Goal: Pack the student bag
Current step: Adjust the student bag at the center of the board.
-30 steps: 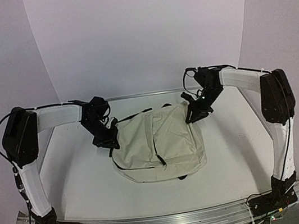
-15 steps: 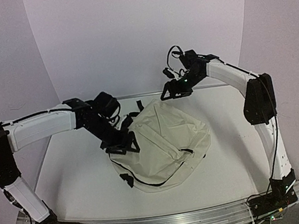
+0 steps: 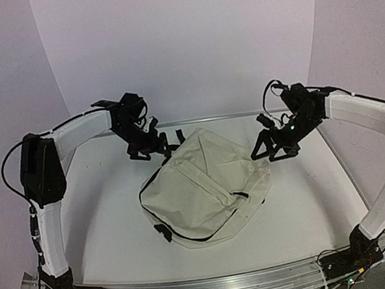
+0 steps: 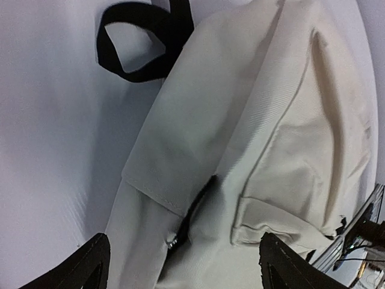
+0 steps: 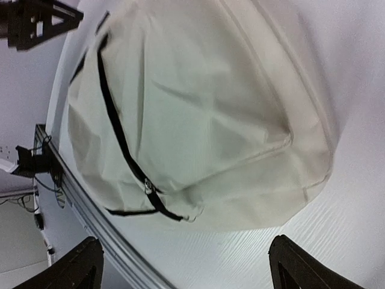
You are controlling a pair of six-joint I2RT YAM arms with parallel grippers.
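The student bag [image 3: 203,187], cream fabric with black zipper lines, lies flat and skewed in the middle of the table. My left gripper [image 3: 155,147] hovers open over its far-left corner, next to the black straps [image 3: 177,137]. In the left wrist view the bag [image 4: 264,120] fills the frame, with a strap loop [image 4: 135,45] and a zipper pull [image 4: 172,242] above my open left gripper [image 4: 186,271]. My right gripper [image 3: 267,151] hangs open beside the bag's right edge. The right wrist view shows the bag [image 5: 192,102], a zipper pull [image 5: 148,188] and my right gripper [image 5: 192,271], open over bare table.
The white table [image 3: 103,225] ends at a metal rail [image 3: 215,287] along the near edge. White curved walls close off the back and sides. In the right wrist view the rail [image 5: 90,211] runs just past the bag's bottom.
Both grippers have opened and let go of the bag, which now lies turned on the table. The left arm has drawn back to the far-left corner; the right arm has risen beside the bag.
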